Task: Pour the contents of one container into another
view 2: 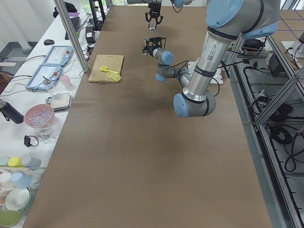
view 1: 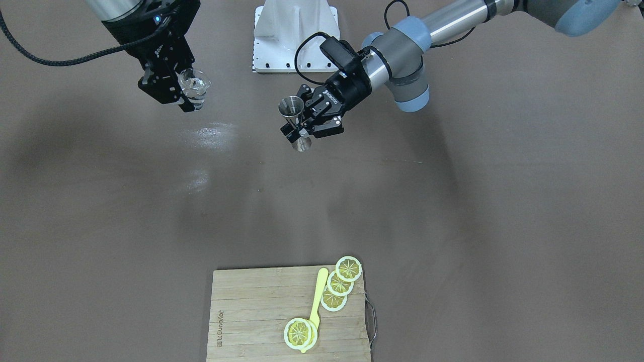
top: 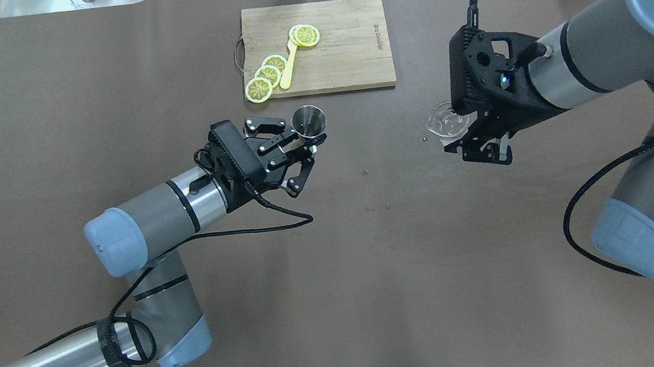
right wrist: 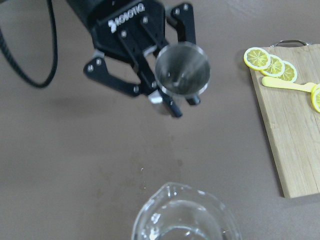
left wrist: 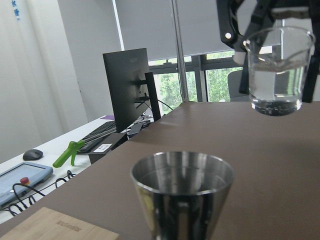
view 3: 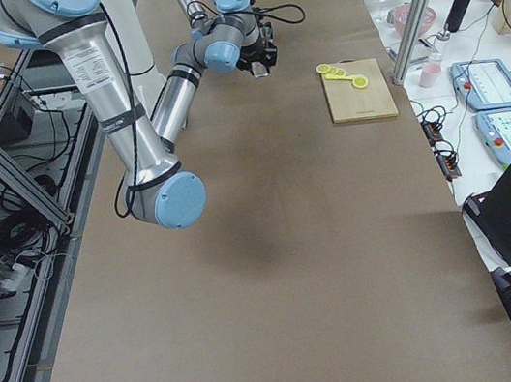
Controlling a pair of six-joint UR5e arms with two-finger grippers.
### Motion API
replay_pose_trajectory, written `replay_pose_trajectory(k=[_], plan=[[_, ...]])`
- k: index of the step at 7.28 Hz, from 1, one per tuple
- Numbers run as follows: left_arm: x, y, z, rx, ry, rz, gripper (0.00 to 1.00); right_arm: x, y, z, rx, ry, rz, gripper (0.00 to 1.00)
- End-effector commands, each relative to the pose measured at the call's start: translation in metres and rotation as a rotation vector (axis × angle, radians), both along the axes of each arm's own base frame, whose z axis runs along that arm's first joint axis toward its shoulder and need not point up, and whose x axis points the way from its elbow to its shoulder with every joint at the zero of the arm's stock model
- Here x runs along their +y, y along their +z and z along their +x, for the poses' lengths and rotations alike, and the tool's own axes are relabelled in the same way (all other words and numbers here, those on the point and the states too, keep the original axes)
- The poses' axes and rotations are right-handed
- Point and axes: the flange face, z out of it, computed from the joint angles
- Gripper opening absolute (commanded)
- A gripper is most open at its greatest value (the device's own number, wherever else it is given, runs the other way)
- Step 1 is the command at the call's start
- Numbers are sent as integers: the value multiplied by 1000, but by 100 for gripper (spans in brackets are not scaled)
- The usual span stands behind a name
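Clear glass cup [view 1: 194, 84], hourglass steel jigger [view 1: 292, 108]

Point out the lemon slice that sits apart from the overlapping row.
The slice at the yellow utensil's end, nearest the board's logo; the other three overlap in a row.

Left hand [right wrist: 183, 102] — clasping jigger [right wrist: 182, 67], glass cup [right wrist: 182, 220] in foreground

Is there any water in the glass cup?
Not empty: the glass cup holds clear liquid; the left wrist view shows a liquid line across it.
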Motion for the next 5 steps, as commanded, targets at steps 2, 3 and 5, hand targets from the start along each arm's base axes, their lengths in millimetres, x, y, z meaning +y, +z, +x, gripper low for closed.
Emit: replay_pose_trajectory(k=[2,3,5], plan=[[-36,46,-53,-58,-91,-29,0,-49,77,23,-85,-3,-5,0],[-33,72,-68,-84,-102,-44,0,-62,103,32,-114,-8,-1,0],[-52,120,-101,-146,-160,-95,0,-85,155,59,-166,-20,3,0]])
